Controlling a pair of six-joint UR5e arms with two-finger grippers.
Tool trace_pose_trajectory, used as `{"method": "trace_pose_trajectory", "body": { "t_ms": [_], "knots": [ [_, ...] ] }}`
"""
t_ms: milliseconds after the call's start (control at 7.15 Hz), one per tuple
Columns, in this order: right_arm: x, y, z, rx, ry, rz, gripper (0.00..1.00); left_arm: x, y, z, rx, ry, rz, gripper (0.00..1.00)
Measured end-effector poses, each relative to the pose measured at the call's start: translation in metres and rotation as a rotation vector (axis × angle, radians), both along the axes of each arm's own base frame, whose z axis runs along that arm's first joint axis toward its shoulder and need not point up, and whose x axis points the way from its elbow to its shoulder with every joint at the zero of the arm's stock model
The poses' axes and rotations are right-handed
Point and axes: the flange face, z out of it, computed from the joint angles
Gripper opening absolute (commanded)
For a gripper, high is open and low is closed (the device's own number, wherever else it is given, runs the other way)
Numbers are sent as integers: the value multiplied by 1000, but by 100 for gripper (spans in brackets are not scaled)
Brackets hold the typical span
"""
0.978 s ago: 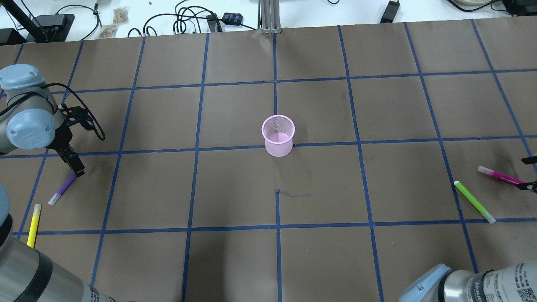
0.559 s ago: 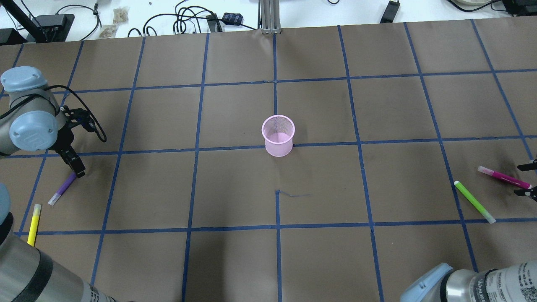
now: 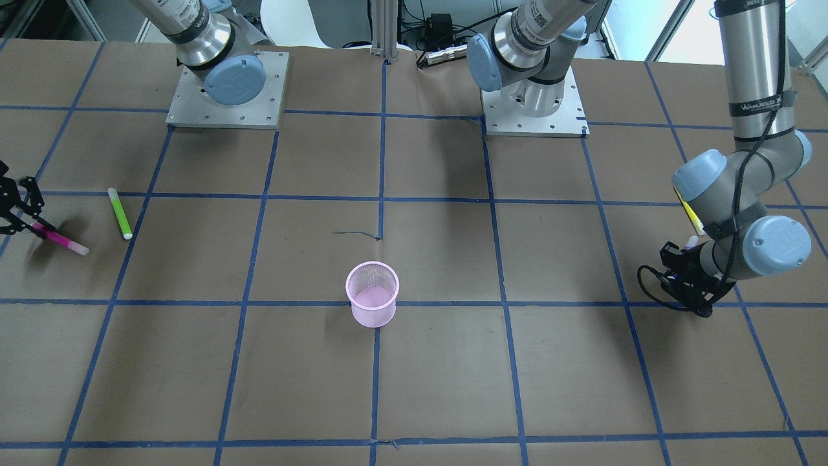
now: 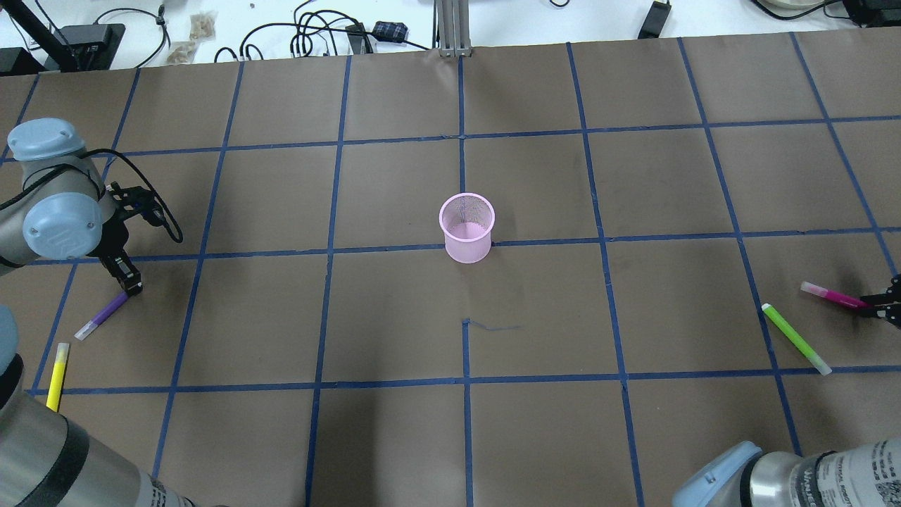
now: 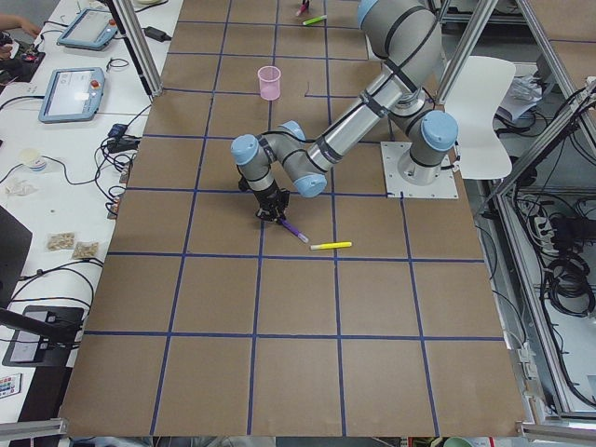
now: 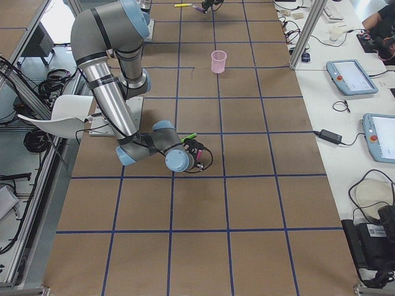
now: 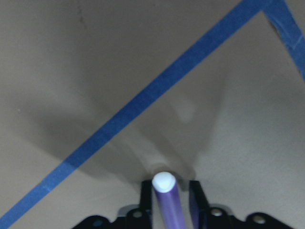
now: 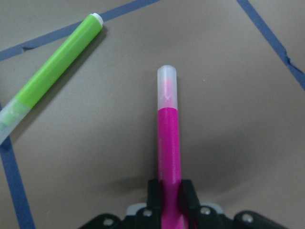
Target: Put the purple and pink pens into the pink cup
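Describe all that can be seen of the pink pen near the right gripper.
The pink pen has a magenta barrel and a translucent, whitish cap; both look like plastic. It seems to lie flat on the brown paper of the table, near its right edge. The cap points away from the right gripper, whose fingers are closed on the rear end. The green pen lies beside it, apart.

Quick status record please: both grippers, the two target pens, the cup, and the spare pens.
left gripper: closing on one end of the purple pen, low over the table
right gripper: shut on one end of the pink pen
pink cup: upright, empty, mid-table, away from both arms
green pen: lying beside the pink pen, not touching
yellow pen: lying near the purple pen, apart
pens in cup: none
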Motion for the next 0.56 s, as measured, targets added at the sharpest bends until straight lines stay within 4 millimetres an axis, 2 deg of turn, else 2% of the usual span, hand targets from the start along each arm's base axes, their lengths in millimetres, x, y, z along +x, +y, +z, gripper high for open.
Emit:
{"method": "trace_pose_trajectory", "body": {
  "t_ms": [280, 419, 559],
  "knots": [
    [-1, 0, 5, 3, 6, -9, 5, -1, -2, 2, -11, -2, 2, 0],
    [-4, -4, 22, -4, 21, -46, 5, -8, -6, 12, -29, -13, -5, 0],
    [-5, -12, 56, -24, 46, -85, 6, -20, -10, 23, -46, -21, -17, 0]
  ]
}}
